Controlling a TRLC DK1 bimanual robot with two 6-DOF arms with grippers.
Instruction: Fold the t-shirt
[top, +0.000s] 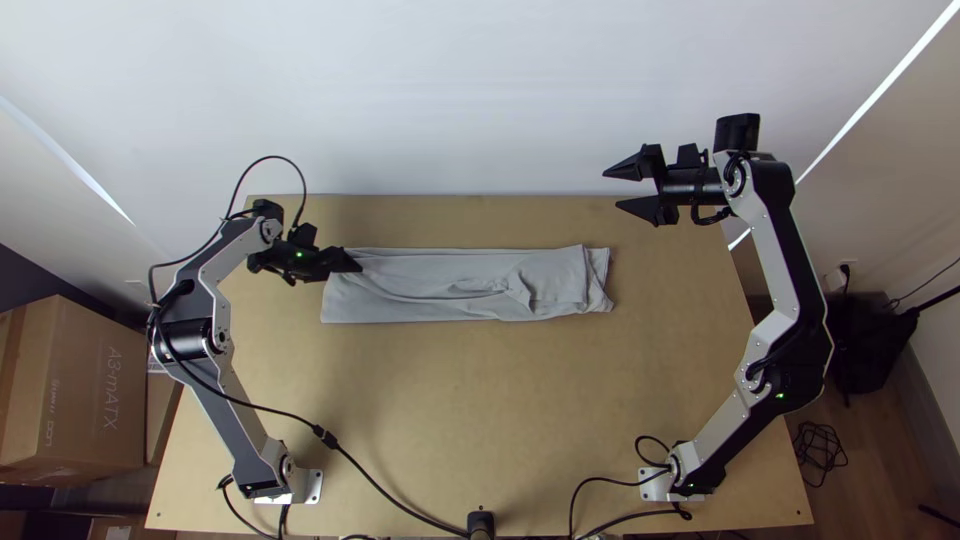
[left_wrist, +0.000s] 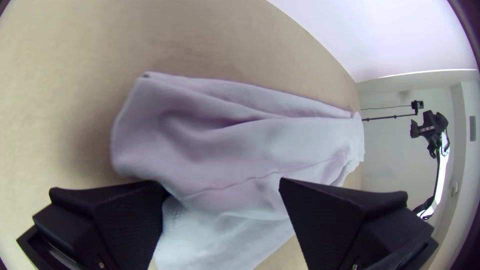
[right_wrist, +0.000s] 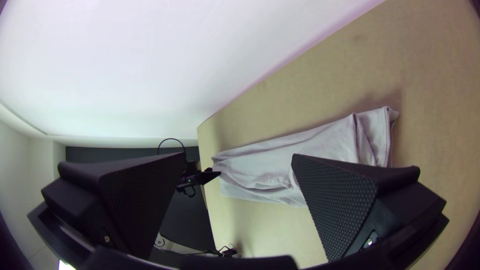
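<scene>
Creased grey t-shirt (top: 410, 300), rect, on wood tbl (top: 450, 410)

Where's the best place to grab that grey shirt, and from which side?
Probably the short end nearest the left end effector, coming inward along the length: the shirt lies as a long, flattish folded strip, so that narrow edge faces outward there.
</scene>
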